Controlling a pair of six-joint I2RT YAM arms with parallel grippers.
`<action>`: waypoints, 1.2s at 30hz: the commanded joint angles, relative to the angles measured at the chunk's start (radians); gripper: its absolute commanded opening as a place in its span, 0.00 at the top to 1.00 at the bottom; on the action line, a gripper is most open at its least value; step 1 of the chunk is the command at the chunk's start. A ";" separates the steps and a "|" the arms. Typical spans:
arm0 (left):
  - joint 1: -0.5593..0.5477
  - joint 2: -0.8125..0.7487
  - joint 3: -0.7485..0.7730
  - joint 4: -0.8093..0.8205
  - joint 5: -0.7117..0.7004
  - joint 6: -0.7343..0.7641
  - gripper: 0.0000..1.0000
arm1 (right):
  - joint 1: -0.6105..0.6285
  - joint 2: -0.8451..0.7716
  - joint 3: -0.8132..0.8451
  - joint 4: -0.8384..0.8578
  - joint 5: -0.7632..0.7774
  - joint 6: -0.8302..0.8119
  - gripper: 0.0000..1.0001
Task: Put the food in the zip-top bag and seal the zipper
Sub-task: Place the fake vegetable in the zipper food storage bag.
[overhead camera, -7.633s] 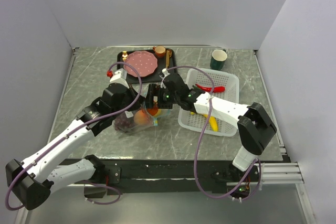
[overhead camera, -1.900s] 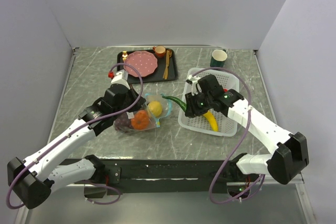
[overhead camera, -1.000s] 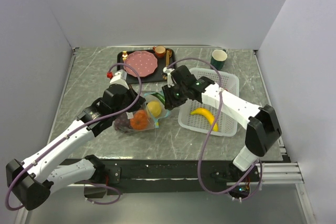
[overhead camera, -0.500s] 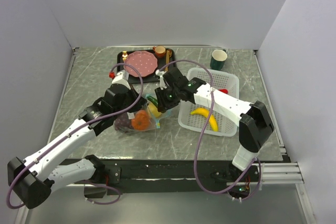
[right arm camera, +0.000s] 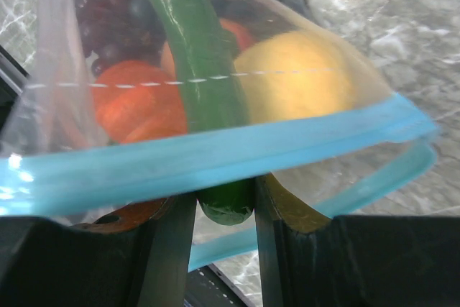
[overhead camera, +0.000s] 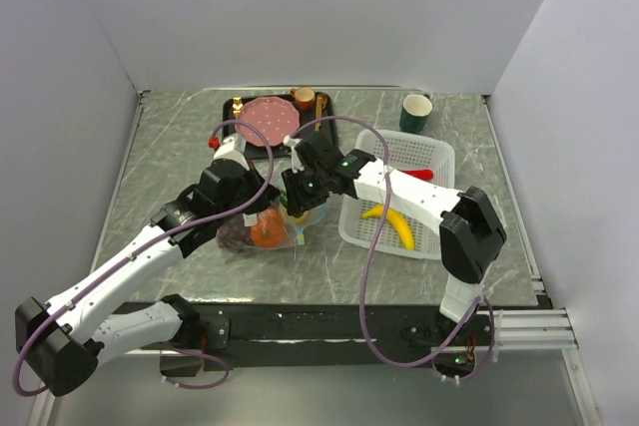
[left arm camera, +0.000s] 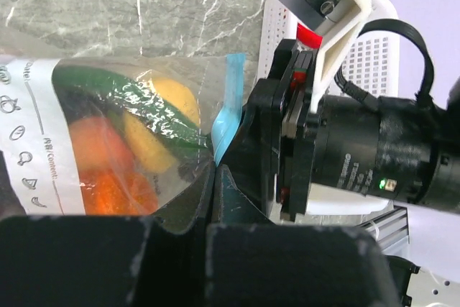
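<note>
- From above we cannot make out the fingertips of the left gripper, which are lost under its own wrist and the bag. Its wrist view shows them pressed together on the bag's edge, right by the zipper.
- That same wrist view cuts off the lower part of the bag behind the gripper's dark body.
- The right gripper is also hidden at the tips from above, buried at the bag's mouth. In its wrist view the fingers pinch the near end of a green vegetable. The vegetable's far end blurs in among the other food.
- The left arm stretches up and to the right from its base, with the wrist bent down over the bag's left side.
- The right arm reaches leftward from its base across the middle of the basket, and its gripper points left into the bag's mouth.
- The bag lies on the table between the two grippers, mouth to the right and standing open. The vegetable passes between the two zipper strips.
- Inside the bag we see grapes, an orange fruit and a lemon, with the green vegetable running in over them.
- The basket, just right of the bag, holds a banana and a red chili.
- At the back, a tray carries a pink plate, and a cup stands behind the basket.
</note>
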 commanded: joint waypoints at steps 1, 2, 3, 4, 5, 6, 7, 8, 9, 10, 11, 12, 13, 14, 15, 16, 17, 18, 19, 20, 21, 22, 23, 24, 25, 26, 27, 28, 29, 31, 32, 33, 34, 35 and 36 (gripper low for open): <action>-0.003 -0.016 0.020 0.023 0.010 0.023 0.99 | 0.023 0.016 0.103 -0.018 0.056 0.003 0.61; -0.001 -0.013 0.021 0.023 0.010 0.022 0.99 | 0.023 0.020 0.114 -0.022 0.068 0.005 0.61; -0.001 -0.013 0.023 0.024 0.010 0.022 0.99 | 0.027 0.028 0.119 -0.022 0.067 0.006 0.61; -0.003 -0.011 0.023 0.024 0.012 0.022 0.99 | 0.027 0.030 0.122 -0.023 0.065 0.008 0.60; -0.001 -0.011 0.023 0.026 0.010 0.022 0.99 | 0.027 0.033 0.128 -0.025 0.059 0.011 0.59; -0.003 -0.011 0.023 0.026 0.010 0.022 0.99 | 0.032 0.031 0.125 -0.014 0.052 0.011 0.58; -0.003 -0.009 0.024 0.021 0.007 0.022 0.99 | 0.035 0.028 0.116 -0.008 0.048 0.011 0.56; -0.003 -0.012 0.024 0.018 0.006 0.022 0.99 | 0.035 0.026 0.116 -0.002 0.048 0.017 0.56; -0.003 -0.013 0.024 0.017 0.003 0.020 0.99 | 0.038 0.028 0.113 0.001 0.042 0.020 0.55; -0.001 -0.014 0.024 0.015 -0.001 0.022 0.99 | 0.039 0.028 0.106 0.012 0.035 0.022 0.53; -0.003 -0.017 0.024 0.014 -0.007 0.020 0.99 | 0.039 0.031 0.103 0.014 0.033 0.025 0.53; -0.001 -0.019 0.026 0.014 -0.010 0.020 0.99 | 0.038 0.034 0.102 0.020 0.036 0.028 0.52; -0.003 -0.022 0.026 0.015 -0.013 0.020 0.99 | 0.038 0.033 0.097 0.021 0.038 0.029 0.51; -0.001 -0.026 0.026 0.015 -0.016 0.020 0.99 | 0.038 0.034 0.094 0.023 0.041 0.031 0.50; -0.003 -0.029 0.027 0.014 -0.017 0.019 0.99 | 0.039 0.033 0.090 0.023 0.047 0.032 0.48; -0.003 -0.031 0.026 0.014 -0.019 0.019 0.99 | 0.039 0.030 0.082 0.023 0.059 0.032 0.47; -0.003 -0.034 0.026 0.009 -0.024 0.020 0.99 | 0.039 0.020 0.076 0.024 0.068 0.034 0.47; -0.003 -0.034 0.026 0.007 -0.027 0.020 0.99 | 0.039 0.013 0.067 0.031 0.076 0.039 0.46; -0.003 -0.036 0.026 0.004 -0.028 0.020 0.99 | 0.039 0.002 0.050 0.032 0.114 0.039 0.46; -0.003 -0.036 0.024 0.001 -0.031 0.020 0.99 | 0.039 -0.021 0.042 0.032 0.136 0.039 0.46; -0.003 -0.036 0.023 0.001 -0.033 0.020 0.99 | 0.036 -0.035 0.034 0.026 0.166 0.037 0.46; -0.003 -0.037 0.023 0.000 -0.033 0.020 0.99 | 0.035 -0.050 0.022 0.018 0.229 0.037 0.45; -0.003 -0.036 0.021 -0.002 -0.031 0.020 0.99 | 0.027 -0.076 0.017 0.003 0.251 0.034 0.45; -0.001 -0.037 0.020 -0.002 -0.033 0.019 0.99 | 0.020 -0.090 0.010 -0.006 0.293 0.037 0.44; -0.003 -0.036 0.020 -0.002 -0.031 0.019 0.99 | 0.012 -0.102 -0.002 -0.015 0.356 0.039 0.44; -0.003 -0.036 0.018 0.000 -0.031 0.017 0.99 | -0.009 -0.131 -0.010 -0.026 0.378 0.042 0.44; -0.001 -0.037 0.017 0.001 -0.033 0.019 0.99 | -0.023 -0.147 -0.021 -0.035 0.398 0.052 0.43; -0.001 -0.037 0.015 0.004 -0.033 0.017 0.99 | -0.037 -0.167 -0.056 -0.029 0.415 0.055 0.43; -0.003 -0.037 0.015 0.004 -0.034 0.020 0.99 | -0.066 -0.214 -0.076 -0.022 0.427 0.059 0.43; -0.003 -0.034 0.015 0.006 -0.034 0.022 0.99 | -0.092 -0.275 -0.153 0.026 0.421 0.068 0.43; -0.003 -0.032 0.015 0.006 -0.036 0.022 0.99 | -0.126 -0.340 -0.180 0.046 0.410 0.071 0.43; -0.003 -0.031 0.017 0.004 -0.036 0.022 0.99 | -0.143 -0.369 -0.229 0.078 0.407 0.084 0.36; -0.003 -0.026 0.020 0.000 -0.036 0.020 0.99 | -0.166 -0.416 -0.249 0.090 0.410 0.097 0.35; -0.003 -0.025 0.020 0.003 -0.033 0.020 0.99 | -0.184 -0.434 -0.266 0.098 0.416 0.108 0.35; -0.003 -0.025 0.018 0.006 -0.031 0.020 0.99 | -0.226 -0.446 -0.292 0.104 0.435 0.124 0.35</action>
